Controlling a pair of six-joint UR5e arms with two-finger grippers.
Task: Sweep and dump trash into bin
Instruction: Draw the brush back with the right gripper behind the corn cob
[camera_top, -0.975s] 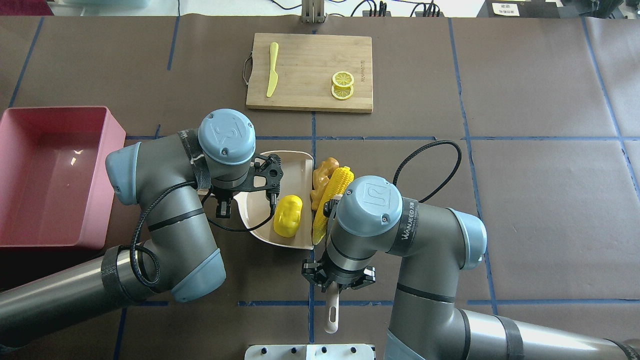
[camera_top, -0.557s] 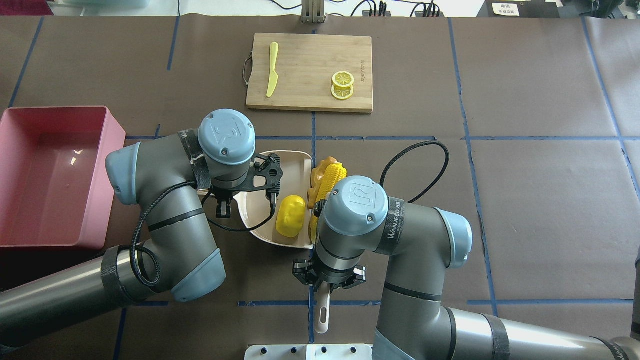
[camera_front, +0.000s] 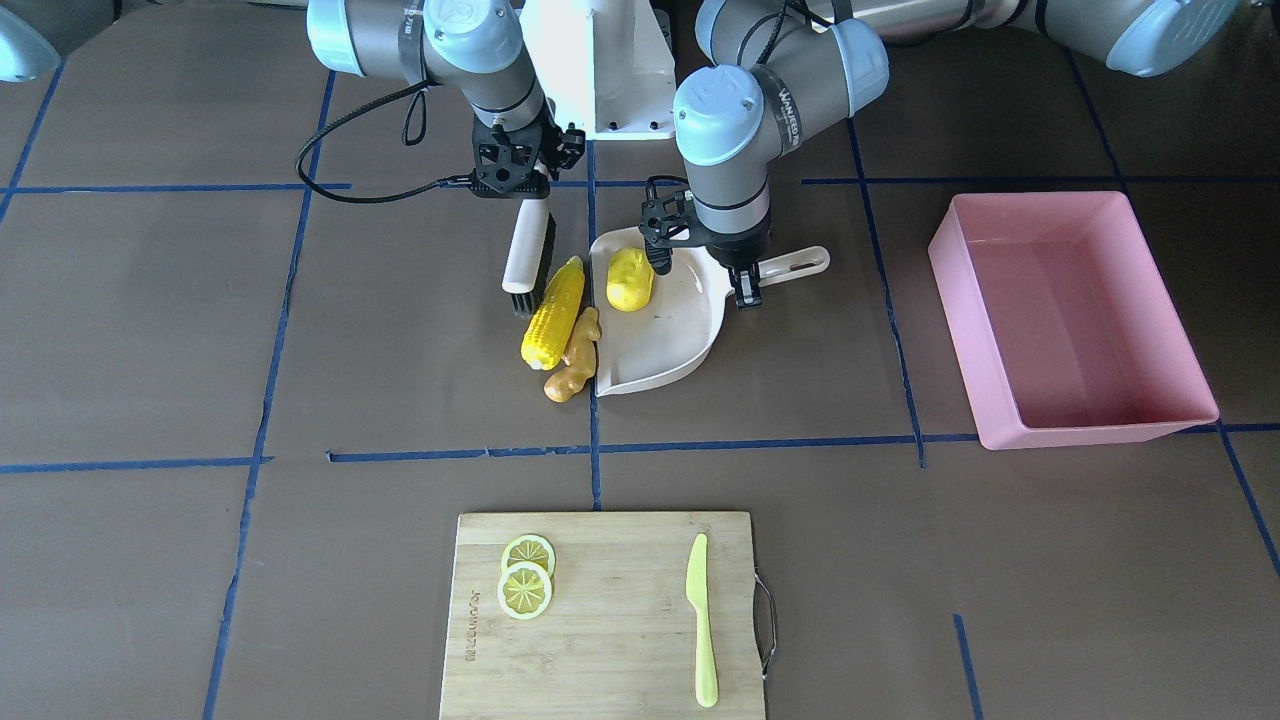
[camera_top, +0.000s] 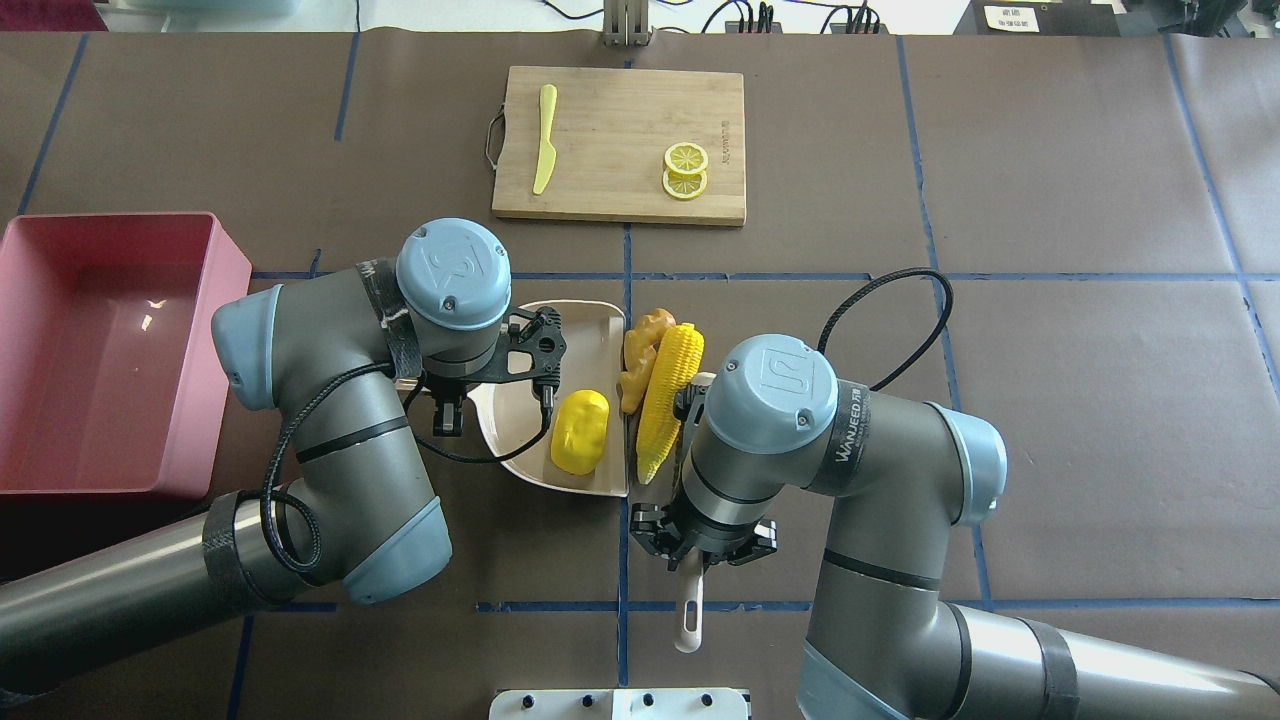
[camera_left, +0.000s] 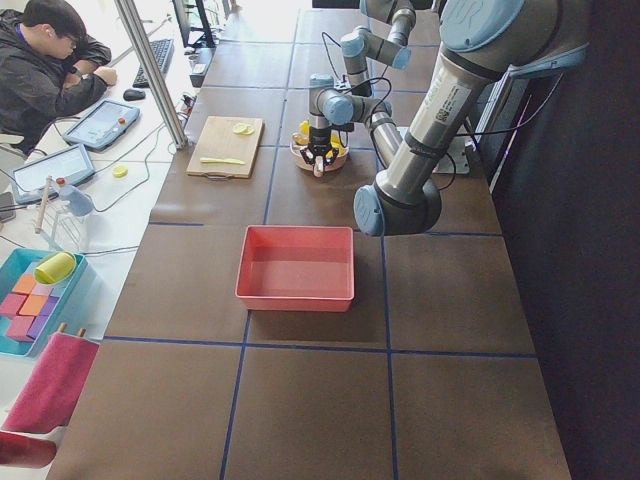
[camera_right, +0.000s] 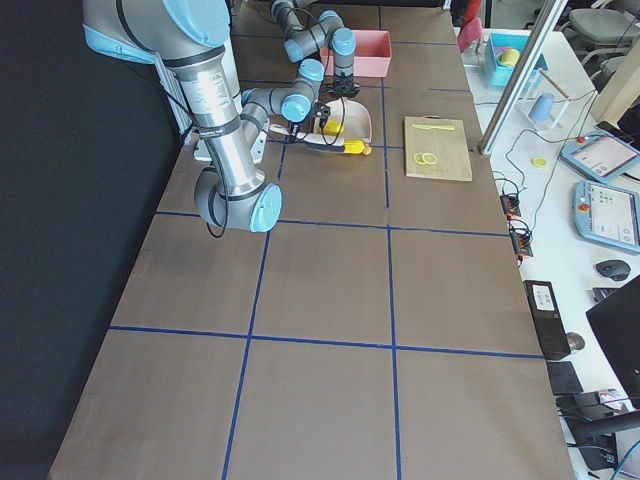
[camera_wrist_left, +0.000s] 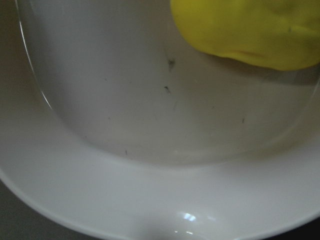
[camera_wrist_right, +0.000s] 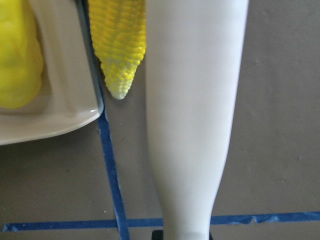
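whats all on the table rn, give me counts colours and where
corn cob: 1, yellow, on the table between the brush and the ginger root
ginger root: 1, tan, on the table at the dustpan's open edge
yellow lump: 1, yellow, inside the dustpan
dustpan: 1, off-white, mid-table
brush: 1, white handle and dark bristles, beside the corn cob
bin: 1, pink, nothing in it, on the robot's left
cutting board: 1, wood, far side of the table
lemon slices: 2, pale yellow, overlapping on the board
knife: 1, yellow-green, on the board
left gripper: 1, black, clamped on the dustpan's handle
right gripper: 1, black, clamped on the brush
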